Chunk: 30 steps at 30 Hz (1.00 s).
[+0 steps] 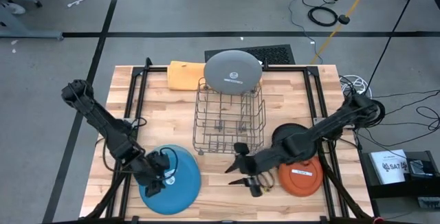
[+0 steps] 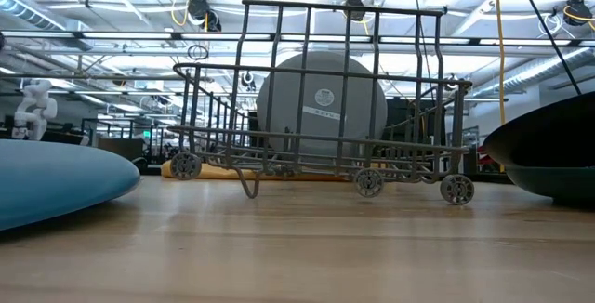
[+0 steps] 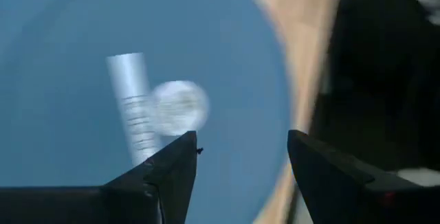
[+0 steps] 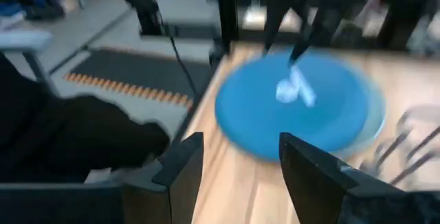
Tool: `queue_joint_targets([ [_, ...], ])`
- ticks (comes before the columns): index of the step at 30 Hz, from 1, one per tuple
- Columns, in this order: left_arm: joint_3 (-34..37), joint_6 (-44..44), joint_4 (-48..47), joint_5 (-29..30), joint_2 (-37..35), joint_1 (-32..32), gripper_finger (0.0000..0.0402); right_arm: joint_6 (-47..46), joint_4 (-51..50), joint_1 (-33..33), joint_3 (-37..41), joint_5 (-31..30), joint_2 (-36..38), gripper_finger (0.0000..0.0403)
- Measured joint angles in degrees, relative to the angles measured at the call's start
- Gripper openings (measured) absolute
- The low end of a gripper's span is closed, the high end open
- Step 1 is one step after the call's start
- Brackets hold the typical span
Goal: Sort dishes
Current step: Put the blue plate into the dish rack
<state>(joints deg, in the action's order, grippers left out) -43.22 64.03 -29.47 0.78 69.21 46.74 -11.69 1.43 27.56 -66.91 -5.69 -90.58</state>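
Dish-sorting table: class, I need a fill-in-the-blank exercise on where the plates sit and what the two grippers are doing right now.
1. The left gripper, fingers open, hovers over the ____ plate.
2. The grey plate leans against the far end of the wire ____.
3. The right gripper holds ____.
4. The orange plate lies flat beside the ____ plate.

Missing words: blue; rack; nothing; black
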Motion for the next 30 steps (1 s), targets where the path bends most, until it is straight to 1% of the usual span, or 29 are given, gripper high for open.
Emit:
queue_joint_targets([
  [3, -0.05, -1.83, 2.91, -0.13, 0.56, 2.34, 0.0206, 3.72, -0.19, 1.21, -0.07, -4.31, 4.31, 0.0183],
  [5, -0.06, -2.99, 3.5, -0.97, 2.17, 4.03, 0.0188, 5.88, -0.51, 1.83, -0.07, -7.41, 6.87, 0.0183],
  [9, -0.8, -4.38, 2.8, -4.9, 7.17, 6.62, 0.0144, 8.7, -0.33, 2.59, -0.11, -13.13, 11.28, 0.0183],
  [13, -3.76, -4.39, -1.8, -8.86, 12.64, 7.07, 0.0102, 9.87, -1.13, 2.55, -0.11, -15.75, 12.01, 0.0183],
  [16, -5.73, -4.81, -3.2, -11.04, 15.78, 7.04, 0.008, 11.34, -1.2, 2.28, -0.11, -17.7, 12.03, 0.0183],
  [18, -6.75, -4.92, -3.76, -11.26, 17.28, 7.04, 0.0071, 12.35, -1.17, 2.11, -0.11, -18.45, 12.06, 0.0183],
  [21, -6.97, -4.5, -8.02, -11.44, 19.14, 6.48, 0.0064, 14.13, -0.96, 1.56, -0.11, -18.47, 12.06, 0.0183],
  [24, -7.14, -4.12, -11.06, -11.18, 19.54, 5.06, 0.0063, 14.54, -0.87, 0.8, -0.11, -18.49, 12.06, 0.0183],
  [27, -7.67, -4.13, -11.6, -8.35, 18.91, 2.98, 0.0063, 14.69, -0.87, 0.08, -0.11, -18.49, 12.06, 0.0183],
  [30, -9.28, -6.4, -11.42, -4.98, 17.82, 1.19, 0.0063, 15.42, -0.87, -0.57, -0.11, -18.49, 12.06, 0.0183],
])
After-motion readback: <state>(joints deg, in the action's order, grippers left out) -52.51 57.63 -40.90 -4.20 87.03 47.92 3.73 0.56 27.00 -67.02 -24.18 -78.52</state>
